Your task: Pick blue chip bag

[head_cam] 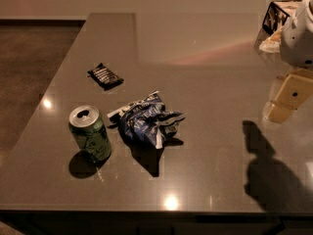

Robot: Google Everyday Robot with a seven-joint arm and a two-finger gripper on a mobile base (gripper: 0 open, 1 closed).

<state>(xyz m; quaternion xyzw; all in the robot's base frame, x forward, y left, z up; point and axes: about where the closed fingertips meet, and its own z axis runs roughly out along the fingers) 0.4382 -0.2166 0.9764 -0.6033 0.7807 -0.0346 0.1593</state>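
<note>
The blue chip bag (146,120) lies crumpled on the grey table (205,82), a little left of the middle; it is shiny dark blue foil with white print and edges. My gripper (286,102) hangs above the table at the far right edge of the view, below the white arm (299,33). It is well to the right of the bag and apart from it, and it holds nothing that I can see.
A green can (90,133) stands upright just left of the bag. A small black striped wrapper (105,76) lies behind them. A black-and-white box (278,14) sits at the back right. The arm's shadow (269,175) falls front right. The floor (29,67) lies past the left edge.
</note>
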